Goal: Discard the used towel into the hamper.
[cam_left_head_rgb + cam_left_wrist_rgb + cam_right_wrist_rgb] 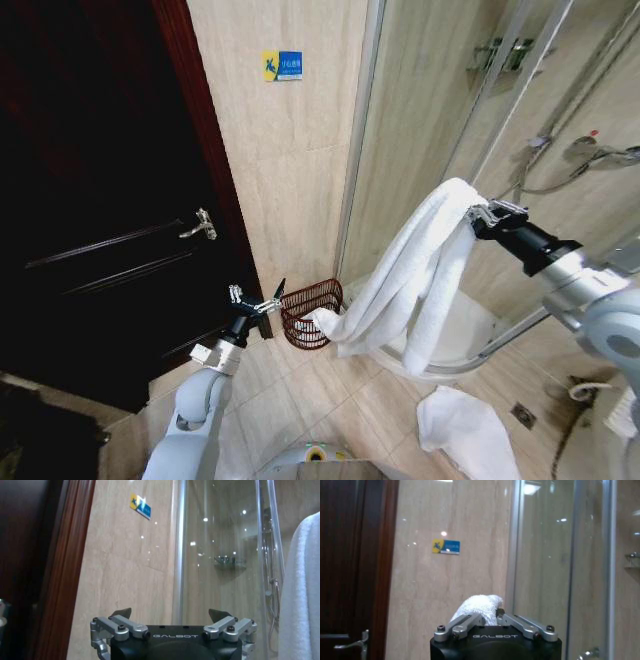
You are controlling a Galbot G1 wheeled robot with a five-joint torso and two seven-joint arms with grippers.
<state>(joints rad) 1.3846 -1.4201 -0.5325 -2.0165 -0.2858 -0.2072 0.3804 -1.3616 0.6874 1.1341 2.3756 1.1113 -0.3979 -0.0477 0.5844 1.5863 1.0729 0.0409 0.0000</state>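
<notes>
A long white towel (420,275) hangs from my right gripper (480,215), which is shut on its top end, held high in front of the glass shower wall. In the right wrist view a bunch of the towel (479,608) pokes out between the closed fingers. The towel's lower end drapes down beside the hamper (311,313), a dark reddish-brown wire basket on the floor at the foot of the wall. My left gripper (253,300) is open, low, just left of the hamper, empty; in the left wrist view its fingers (120,613) are spread wide.
A dark wooden door (100,200) with a handle (200,225) fills the left. The glass shower enclosure (480,120) stands right of the tiled wall. Another white cloth (465,430) lies on the floor tiles at the lower right.
</notes>
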